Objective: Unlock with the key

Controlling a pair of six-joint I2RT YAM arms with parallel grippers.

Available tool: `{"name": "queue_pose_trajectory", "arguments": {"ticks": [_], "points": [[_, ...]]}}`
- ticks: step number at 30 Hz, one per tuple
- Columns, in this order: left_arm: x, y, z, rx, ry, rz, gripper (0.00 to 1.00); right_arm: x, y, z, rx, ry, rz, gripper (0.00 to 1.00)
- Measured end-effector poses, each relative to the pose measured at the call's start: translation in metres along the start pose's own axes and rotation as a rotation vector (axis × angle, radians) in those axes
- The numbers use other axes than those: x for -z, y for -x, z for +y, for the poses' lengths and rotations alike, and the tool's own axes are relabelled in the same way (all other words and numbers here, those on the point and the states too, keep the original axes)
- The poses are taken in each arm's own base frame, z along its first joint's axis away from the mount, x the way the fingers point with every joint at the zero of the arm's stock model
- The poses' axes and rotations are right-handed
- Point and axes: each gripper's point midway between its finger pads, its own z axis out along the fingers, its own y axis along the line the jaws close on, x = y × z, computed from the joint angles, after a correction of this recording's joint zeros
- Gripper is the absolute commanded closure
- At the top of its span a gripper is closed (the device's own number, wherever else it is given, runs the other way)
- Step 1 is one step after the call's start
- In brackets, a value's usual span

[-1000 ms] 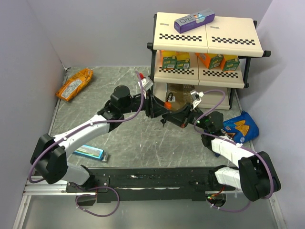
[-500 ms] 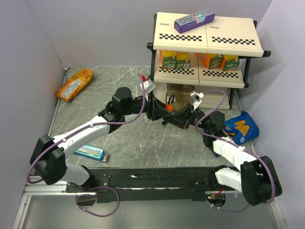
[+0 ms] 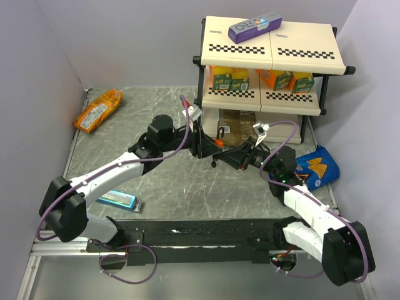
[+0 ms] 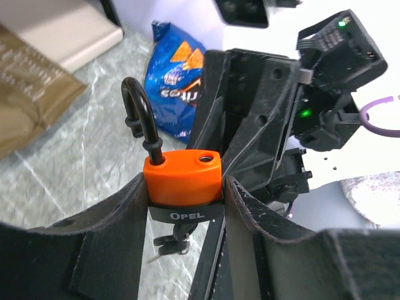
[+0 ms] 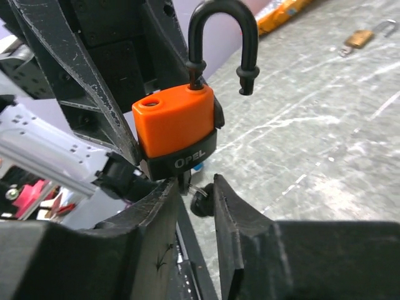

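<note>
Two arms: bolted at the near edge of the table [image 3: 169, 181], both reaching in to meet over its middle.
blue packet [image 3: 116, 199]: flat on the table, just beside the left arm's near link.
right gripper [image 5: 195, 187]: just under the padlock, fingers [image 5: 240, 231] apart with a clear gap between the tips.
key [image 5: 200, 201]: pushed into the underside of the padlock, its black head in the gap between the right fingertips; whether they touch it I cannot tell. The left wrist view shows the rest of the bunch hanging below.
left gripper [image 4: 184, 187]: clamped on both sides of the padlock's body at the black band, holding it upright off the table.
padlock [image 5: 175, 128]: orange body, black band marked OPEL.
shackle [image 5: 249, 50]: black, sprung open; one leg sits in the body, the other end hangs free out beside the body, clear of its hole.
chip bag [image 3: 315, 165]: blue, on the table right of the right arm, near the shelf's foot.
brass padlock [image 5: 359, 39]: lying on the table, well apart from the grippers.
shelf [image 3: 269, 44]: far right; brown bag [image 3: 240, 120] at the bottom, cartons [image 3: 231, 79] in the middle, purple box [image 3: 254, 27] on top.
orange bag [image 3: 98, 110]: far left, by the wall.
</note>
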Motion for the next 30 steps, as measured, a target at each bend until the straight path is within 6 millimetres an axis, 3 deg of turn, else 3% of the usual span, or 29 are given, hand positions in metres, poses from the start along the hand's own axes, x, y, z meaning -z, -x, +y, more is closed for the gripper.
{"name": "queue_pose_trajectory", "arguments": {"ticks": [6,10,14,30], "points": [[0.006,-0.018,0.007,0.082,0.019,0.06,0.99,0.001,0.005,-0.017,0.016,-0.096,-0.042,0.47],[0.01,-0.038,0.009,0.133,0.019,0.121,0.99,0.005,0.012,-0.017,0.052,-0.127,-0.074,0.42],[0.01,-0.043,0.008,0.144,0.007,0.139,0.99,0.01,0.015,-0.01,0.087,-0.127,-0.084,0.39],[0.025,-0.056,-0.033,0.116,-0.232,0.216,0.99,0.014,0.013,0.017,0.215,-0.028,-0.008,0.37]]}}
